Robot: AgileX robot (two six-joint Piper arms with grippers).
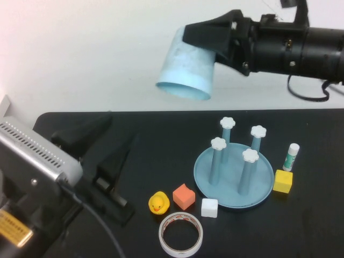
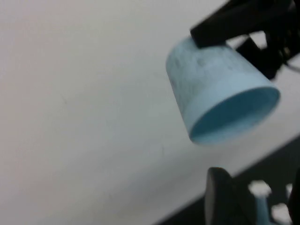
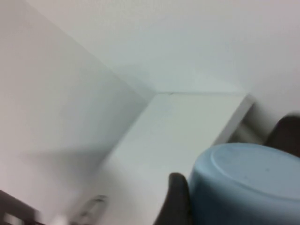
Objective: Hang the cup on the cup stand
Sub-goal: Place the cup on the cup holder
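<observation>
Progress is being judged as roughly halfway: the cup (image 1: 186,69) is being held high above the far edge of the table (image 1: 161,134) by the right gripper (image 1: 215,37), whose jaws are being kept clamped across the closed bottom end, so that the open rim is being pointed down and toward the robot's left. Nothing is being hung yet; the cup stand (image 1: 233,173) is being left bare, below the right gripper and nearer the robot, with all four posts free. What is being left to do, by this reading, is a lowering of the cup, rim first, over one post. The left gripper (image 1: 110,148) is being kept high over the table, well to the left of the stand, its jaws spread and nothing between them. Open air is being seen all around the cup, so room for the descent is being judged ample. Closer to the stand, space is being narrowed: a glue stick (image 1: 291,157) and a yellow block (image 1: 283,181) are being seen just beside its right rim, and a white block (image 1: 209,207), an orange block (image 1: 184,196), a toy duck (image 1: 158,203) and a tape ring (image 1: 181,234) along its near side.
</observation>
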